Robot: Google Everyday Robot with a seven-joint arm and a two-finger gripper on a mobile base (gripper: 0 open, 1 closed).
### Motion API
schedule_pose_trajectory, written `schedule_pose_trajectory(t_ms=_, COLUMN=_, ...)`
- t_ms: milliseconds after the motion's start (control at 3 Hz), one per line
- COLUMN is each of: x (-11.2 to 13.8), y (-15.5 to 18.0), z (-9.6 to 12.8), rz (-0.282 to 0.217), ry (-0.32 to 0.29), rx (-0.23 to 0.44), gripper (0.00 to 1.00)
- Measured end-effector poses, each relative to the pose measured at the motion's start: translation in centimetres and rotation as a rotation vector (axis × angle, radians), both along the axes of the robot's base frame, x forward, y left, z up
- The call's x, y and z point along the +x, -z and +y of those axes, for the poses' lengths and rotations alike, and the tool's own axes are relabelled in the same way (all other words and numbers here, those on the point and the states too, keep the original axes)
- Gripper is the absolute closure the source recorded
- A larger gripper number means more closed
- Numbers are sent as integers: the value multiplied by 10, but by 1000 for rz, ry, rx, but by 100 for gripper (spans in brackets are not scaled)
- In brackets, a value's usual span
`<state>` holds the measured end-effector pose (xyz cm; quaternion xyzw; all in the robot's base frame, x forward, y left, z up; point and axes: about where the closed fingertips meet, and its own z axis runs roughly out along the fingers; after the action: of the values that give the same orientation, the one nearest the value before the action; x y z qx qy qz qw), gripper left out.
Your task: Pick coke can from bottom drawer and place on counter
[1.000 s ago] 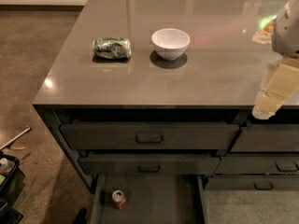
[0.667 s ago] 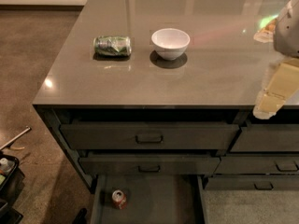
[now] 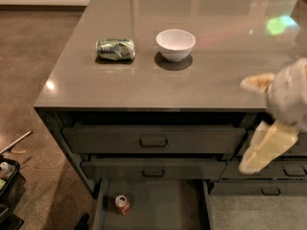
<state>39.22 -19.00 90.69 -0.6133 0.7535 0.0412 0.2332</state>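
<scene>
Since the earlier frame the claw [image 3: 280, 123] has dropped lower and leftward; the can has not moved. Coke can [image 3: 122, 204] stands in the open bottom drawer [image 3: 163, 205], at its left side. Above, on the bench [image 3: 144, 90], a green can [image 3: 115, 49] lies left of a white bowl [image 3: 175, 44]. At the right, the claw hangs by the bench's near edge, well apart from the coke can; it is open.
</scene>
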Motion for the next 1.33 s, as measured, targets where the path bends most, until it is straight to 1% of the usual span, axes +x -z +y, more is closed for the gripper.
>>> schedule_pose_trajectory(t_ms=333, x=-23, y=64, z=37, rz=4, ry=-29, rx=171, gripper=0)
schedule_pose_trajectory(t_ms=667, x=-46, y=87, z=44, rz=35, ry=16, rx=242, gripper=0)
schedule_pose_trajectory(t_ms=1000, x=-46, y=87, z=44, rz=37, ry=17, rx=243, gripper=0)
schedule_pose_trajectory(t_ms=1333, x=-39, y=117, z=53, rz=12, ry=7, rx=310, gripper=0)
